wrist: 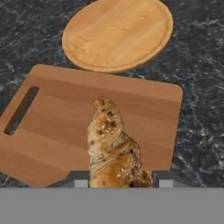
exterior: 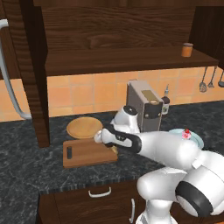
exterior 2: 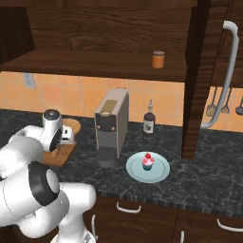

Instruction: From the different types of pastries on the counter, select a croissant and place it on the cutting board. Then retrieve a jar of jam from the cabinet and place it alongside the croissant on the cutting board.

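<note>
A golden-brown croissant [wrist: 109,144] sits between my gripper's [wrist: 118,179] two dark fingertips [wrist: 76,180], which are shut on it. It hangs low over the right half of the rectangular wooden cutting board [wrist: 57,127], and I cannot tell whether it touches the wood. From the left base camera the cutting board [exterior: 83,154] lies at the counter's front, with a bit of croissant [exterior: 114,149] showing under my wrist at its right edge. The jar of jam [exterior: 187,50], orange with a brown lid, stands on the open cabinet shelf at the right; the right base camera shows the same jar [exterior 2: 158,60].
A round wooden plate [wrist: 118,33] lies just behind the board. A grey coffee machine [exterior 2: 111,126], a dark bottle [exterior 2: 149,121] and a cupcake [exterior 2: 147,162] on a pale blue plate [exterior 2: 163,171] stand to the right. An open cabinet door [exterior 2: 197,95] hangs near the shelf.
</note>
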Motion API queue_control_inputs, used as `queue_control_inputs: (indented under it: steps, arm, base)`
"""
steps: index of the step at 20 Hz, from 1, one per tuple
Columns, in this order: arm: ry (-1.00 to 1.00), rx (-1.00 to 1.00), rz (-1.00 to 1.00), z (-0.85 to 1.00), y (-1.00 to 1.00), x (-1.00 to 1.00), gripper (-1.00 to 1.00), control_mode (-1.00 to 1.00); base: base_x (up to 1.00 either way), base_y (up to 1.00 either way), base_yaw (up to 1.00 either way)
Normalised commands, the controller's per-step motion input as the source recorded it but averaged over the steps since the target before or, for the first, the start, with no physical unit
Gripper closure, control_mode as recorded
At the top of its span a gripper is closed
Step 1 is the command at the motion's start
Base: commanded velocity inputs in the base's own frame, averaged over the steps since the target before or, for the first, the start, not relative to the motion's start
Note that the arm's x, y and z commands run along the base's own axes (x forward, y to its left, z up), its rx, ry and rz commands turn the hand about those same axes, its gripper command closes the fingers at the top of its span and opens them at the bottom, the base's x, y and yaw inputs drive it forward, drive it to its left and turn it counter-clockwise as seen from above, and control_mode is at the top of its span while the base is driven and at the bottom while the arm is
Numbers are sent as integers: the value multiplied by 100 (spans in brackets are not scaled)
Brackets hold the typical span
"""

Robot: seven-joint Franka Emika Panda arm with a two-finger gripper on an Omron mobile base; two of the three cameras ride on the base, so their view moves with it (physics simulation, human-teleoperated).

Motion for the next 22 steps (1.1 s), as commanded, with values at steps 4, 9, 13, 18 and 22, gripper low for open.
queue_control_inputs:
  steps: [4,9,13,18,22]
  arm:
    - [56,-18,-1,27,53,95,100,-100]
    - [29,-31,1,-19,43,67,100,-100]
    - [0,-44,8,-74,44,-10,100,-100]
    - [8,-16,5,-39,12,-16,100,-100]
    - [22,0,0,-19,0,19,100,-100]
  base:
    - [0,0,0]
    - [0,0,0]
    - [0,0,0]
    - [0,0,0]
    - [0,0,0]
